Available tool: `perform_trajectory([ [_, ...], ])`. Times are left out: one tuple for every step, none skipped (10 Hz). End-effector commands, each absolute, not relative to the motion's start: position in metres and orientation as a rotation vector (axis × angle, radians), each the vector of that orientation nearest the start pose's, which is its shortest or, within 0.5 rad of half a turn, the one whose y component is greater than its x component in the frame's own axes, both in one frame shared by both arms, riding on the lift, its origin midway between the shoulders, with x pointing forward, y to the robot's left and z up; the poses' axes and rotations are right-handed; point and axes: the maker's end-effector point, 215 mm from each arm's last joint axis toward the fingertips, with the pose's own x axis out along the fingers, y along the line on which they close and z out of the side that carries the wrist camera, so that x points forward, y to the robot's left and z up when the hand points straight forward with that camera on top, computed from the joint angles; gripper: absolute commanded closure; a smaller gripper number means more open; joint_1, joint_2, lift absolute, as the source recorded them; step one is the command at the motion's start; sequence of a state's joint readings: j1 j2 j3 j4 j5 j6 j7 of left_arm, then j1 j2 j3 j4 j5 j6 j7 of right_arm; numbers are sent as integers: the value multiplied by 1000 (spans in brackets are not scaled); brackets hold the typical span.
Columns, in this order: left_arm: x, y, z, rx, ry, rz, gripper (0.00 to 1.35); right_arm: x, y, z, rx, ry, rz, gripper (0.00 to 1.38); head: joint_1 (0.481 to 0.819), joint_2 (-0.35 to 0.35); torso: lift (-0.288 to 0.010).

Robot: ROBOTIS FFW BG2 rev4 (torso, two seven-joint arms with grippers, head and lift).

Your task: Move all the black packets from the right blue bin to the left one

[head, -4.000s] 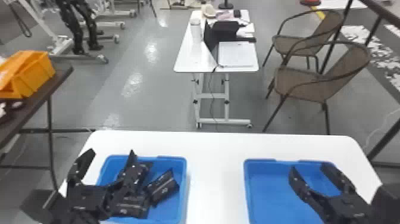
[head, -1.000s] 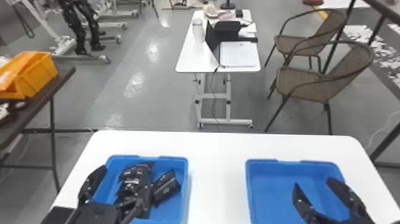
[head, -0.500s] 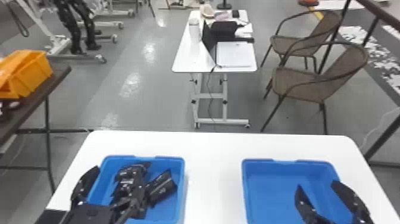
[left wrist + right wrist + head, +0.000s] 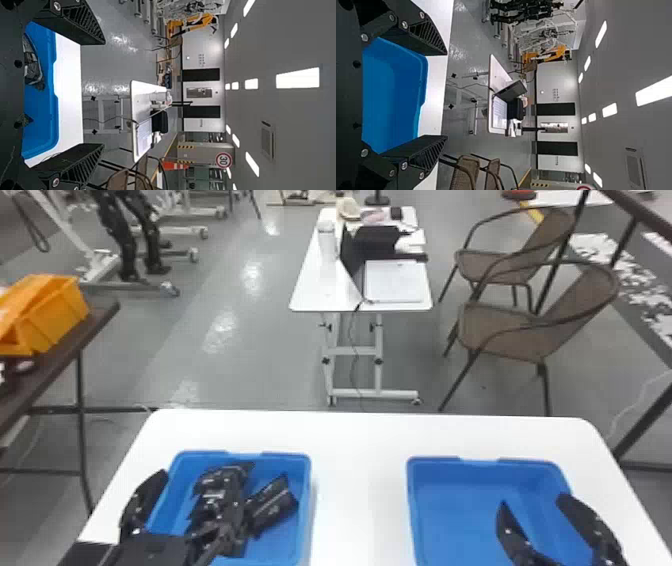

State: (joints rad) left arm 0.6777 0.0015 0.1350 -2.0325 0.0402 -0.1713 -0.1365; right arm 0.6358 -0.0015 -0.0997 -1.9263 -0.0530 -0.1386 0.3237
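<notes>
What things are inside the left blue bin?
Black packets lie inside the left blue bin: an overlapping heap, and one packet at its right side. The left claw covers the bin's near left part; what lies underneath, and the packet count, I cannot see.

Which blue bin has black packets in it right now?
The left blue bin: several black packets lie in it, while the right blue bin shows only bare blue floor in the part that's visible.

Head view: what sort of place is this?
Likely a robotics lab or workshop: black robot legs by a wheeled white frame, a wheeled desk with an open laptop, and an orange bin on a side table.
</notes>
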Motion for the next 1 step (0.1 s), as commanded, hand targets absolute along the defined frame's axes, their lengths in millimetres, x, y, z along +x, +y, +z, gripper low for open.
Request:
perform_trajectory([
  [383,271,-366,33,46,-21,101,380,-217,-415,23,135,225,300,695,83,0],
])
